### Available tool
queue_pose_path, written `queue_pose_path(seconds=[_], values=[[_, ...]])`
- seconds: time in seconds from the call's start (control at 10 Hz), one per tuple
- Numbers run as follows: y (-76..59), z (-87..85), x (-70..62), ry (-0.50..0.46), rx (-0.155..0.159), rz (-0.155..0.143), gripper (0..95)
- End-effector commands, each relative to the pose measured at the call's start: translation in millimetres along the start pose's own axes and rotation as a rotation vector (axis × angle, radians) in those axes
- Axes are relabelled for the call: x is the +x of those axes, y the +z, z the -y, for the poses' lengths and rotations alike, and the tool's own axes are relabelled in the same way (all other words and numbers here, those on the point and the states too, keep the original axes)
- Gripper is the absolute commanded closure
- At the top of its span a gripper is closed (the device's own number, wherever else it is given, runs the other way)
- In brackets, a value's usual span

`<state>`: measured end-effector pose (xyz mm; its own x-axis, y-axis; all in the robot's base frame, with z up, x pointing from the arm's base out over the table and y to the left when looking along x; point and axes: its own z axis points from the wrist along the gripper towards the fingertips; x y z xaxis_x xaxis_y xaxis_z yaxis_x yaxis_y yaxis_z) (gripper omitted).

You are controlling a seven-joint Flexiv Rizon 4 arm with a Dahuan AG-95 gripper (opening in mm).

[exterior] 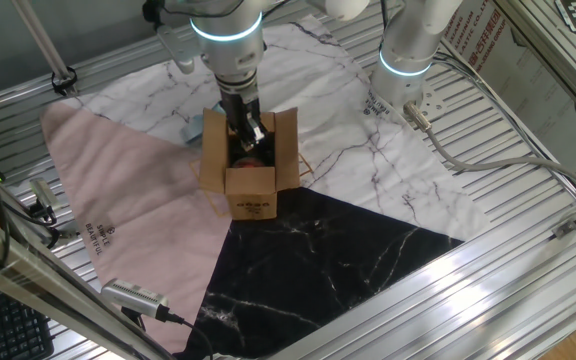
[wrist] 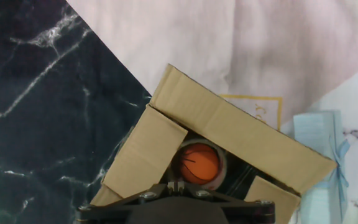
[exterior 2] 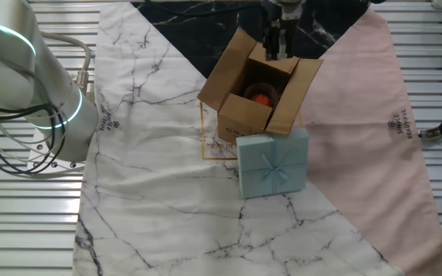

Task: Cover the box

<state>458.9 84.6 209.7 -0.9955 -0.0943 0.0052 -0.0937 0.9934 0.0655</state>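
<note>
pincer (exterior 2: pixel 278 52): fingertips hidden in the hand view; whether they are parted cannot be told
box (wrist: pixel 229 149): bottom cut off by hand view's edge
label (exterior: pixel 253 208): print too small to read

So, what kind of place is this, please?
Probably a robot test bench in a laboratory, not a home. The table is made of slotted aluminium rails, a robot arm stands on it, and a cardboard box sits on patterned cloths laid out as a backdrop.
</note>
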Motion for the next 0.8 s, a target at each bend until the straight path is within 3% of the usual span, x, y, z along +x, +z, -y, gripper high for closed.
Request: queue_pose_path(seconds=[0.1,0.2,0.4,0.8], values=[[-5.7,-7.7,14.6,0.027,0.007,0.005,95.0],[-5.7,-11.5,20.3,0.035,0.012,0.012,95.0],[-0.3,-21.1,57.8,0.047,0.018,0.046,95.0],[6.6,-29.0,108.3,0.064,0.016,0.069,95.0]])
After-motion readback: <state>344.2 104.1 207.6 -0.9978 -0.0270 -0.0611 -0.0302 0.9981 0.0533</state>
